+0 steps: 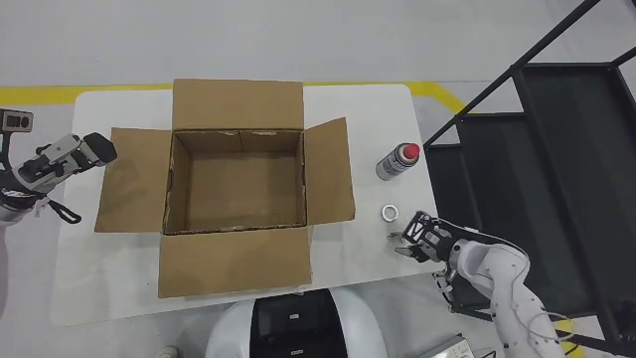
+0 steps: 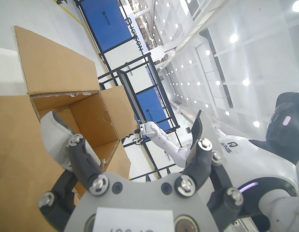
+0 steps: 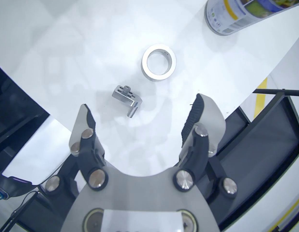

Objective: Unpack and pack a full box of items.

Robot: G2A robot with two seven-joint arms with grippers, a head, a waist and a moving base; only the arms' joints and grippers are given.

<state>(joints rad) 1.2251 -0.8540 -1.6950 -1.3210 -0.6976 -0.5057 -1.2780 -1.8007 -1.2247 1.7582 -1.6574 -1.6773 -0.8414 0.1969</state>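
Well, your right gripper [image 3: 142, 103], fingers wide and empty, sits nearest the small metal bracket [image 3: 126, 95], which lies just ahead of their gap.

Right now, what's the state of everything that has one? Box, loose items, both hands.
Cardboard box: open, all four flaps folded out, nothing inside.
Spray can: upright on the table, red cap on.
Metal ring: lying flat, loose.
Metal bracket: lying loose, not gripped.
Right hand: open, empty.
Left hand: open, empty.
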